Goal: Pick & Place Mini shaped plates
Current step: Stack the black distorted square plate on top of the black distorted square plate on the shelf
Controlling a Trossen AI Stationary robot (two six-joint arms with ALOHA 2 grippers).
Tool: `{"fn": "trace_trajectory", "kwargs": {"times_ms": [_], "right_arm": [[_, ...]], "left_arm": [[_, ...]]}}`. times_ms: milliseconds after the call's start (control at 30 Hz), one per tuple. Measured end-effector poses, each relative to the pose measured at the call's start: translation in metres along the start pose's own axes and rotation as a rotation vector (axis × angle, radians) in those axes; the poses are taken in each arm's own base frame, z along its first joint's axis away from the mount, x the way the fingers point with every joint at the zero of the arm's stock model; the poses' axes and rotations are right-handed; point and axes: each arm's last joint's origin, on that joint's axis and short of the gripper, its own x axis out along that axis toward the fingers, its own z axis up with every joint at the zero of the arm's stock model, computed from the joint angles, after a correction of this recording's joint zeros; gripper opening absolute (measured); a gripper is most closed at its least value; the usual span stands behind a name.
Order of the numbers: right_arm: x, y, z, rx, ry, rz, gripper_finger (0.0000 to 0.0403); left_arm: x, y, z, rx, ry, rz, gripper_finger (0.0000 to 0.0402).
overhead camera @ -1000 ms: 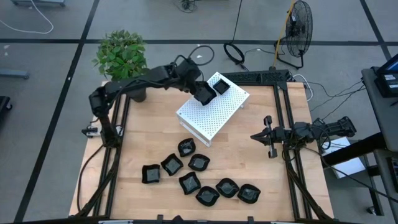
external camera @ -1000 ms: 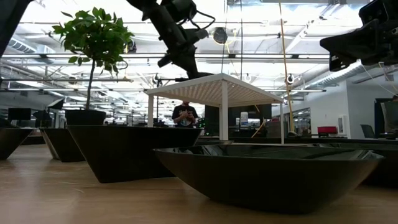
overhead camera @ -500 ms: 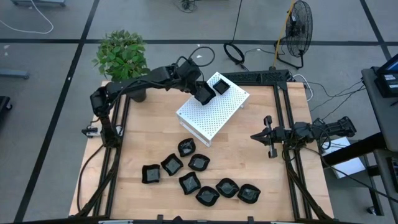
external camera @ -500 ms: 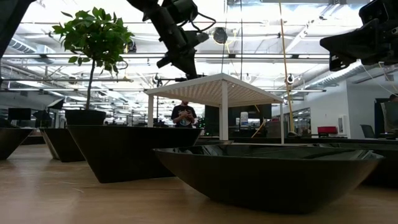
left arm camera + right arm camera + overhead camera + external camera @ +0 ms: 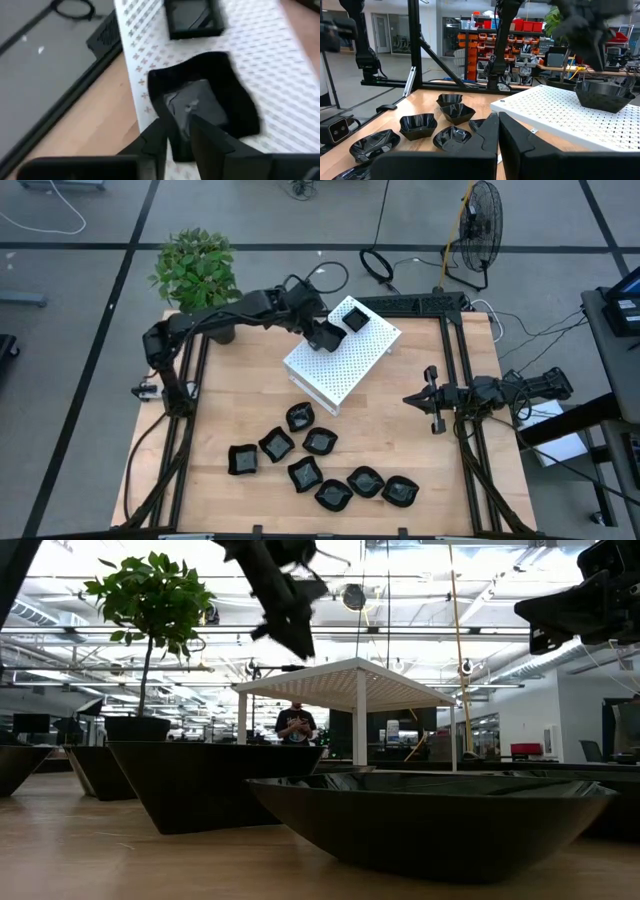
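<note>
A: Left claw (image 5: 325,336) sits over the white perforated box (image 5: 340,360) at the far middle of the bench (image 5: 210,420); what do you read from its wrist camera?

B: Your fingers are opening at the rim of one wavy-rimmed plate (image 5: 202,107); that plate lies low over the box top, touching it or nearly so, I cannot tell which; a small square plate (image 5: 354,317) already rests on the box just beyond, toward the far edge.

A: And the rest of the mini shaped plates?

B: A cluster of eight (image 5: 320,470) near the front edge of the bench, the nearest one close to the box; none of them touched.

A: Right claw?

B: Right claw (image 5: 425,398) waits over the right side of the bench, fingers closed on nothing; its camera looks across the cluster toward the box.

A: What does the coming move turn on?

B: My judgement: the plate being let go lies directly ahead of your left fingers, with the square plate just past it; released here, it should sit beside, not on, the square one; for the next pick the cluster lies toward the front edge, roughly between the arms, slightly nearer the left side.
</note>
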Motion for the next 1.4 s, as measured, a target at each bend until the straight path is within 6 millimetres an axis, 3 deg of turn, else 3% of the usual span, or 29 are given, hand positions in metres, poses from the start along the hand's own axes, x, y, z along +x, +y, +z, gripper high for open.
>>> {"fn": "trace_trajectory", "kwargs": {"times_ms": [167, 300, 400, 600, 767, 933, 1100, 1400], "right_arm": [[0.000, 0.000, 0.000, 0.000, 0.000, 0.000, 0.0000], [0.000, 0.000, 0.000, 0.000, 0.001, 0.000, 0.0000], [0.000, 0.000, 0.000, 0.000, 0.001, 0.000, 0.0000], [0.000, 0.000, 0.001, 0.002, -0.014, -0.001, 0.0000], [0.000, 0.000, 0.001, 0.002, -0.015, -0.001, 0.0000], [0.000, 0.000, 0.001, 0.002, -0.014, -0.001, 0.0000], [0.000, 0.000, 0.001, 0.002, -0.015, -0.001, 0.0000], [0.000, 0.000, 0.001, 0.002, -0.015, 0.000, 0.0000]], "left_arm": [[-0.056, -0.011, -0.015, 0.024, 0.047, -0.025, 0.0101], [-0.096, -0.027, -0.049, 0.011, 0.241, -0.014, 0.0108], [-0.108, -0.048, -0.081, -0.069, 0.363, 0.023, 0.0108], [-0.097, -0.096, -0.157, -0.254, 0.487, 0.086, 0.0109], [-0.080, -0.116, -0.224, -0.507, 0.603, 0.204, 0.0120], [-0.066, -0.129, -0.273, -0.442, 0.603, 0.149, 0.0154], [-0.060, -0.128, -0.297, -0.426, 0.610, 0.150, 0.0181], [-0.057, -0.122, -0.307, -0.253, 0.608, 0.148, 0.0180]]}}
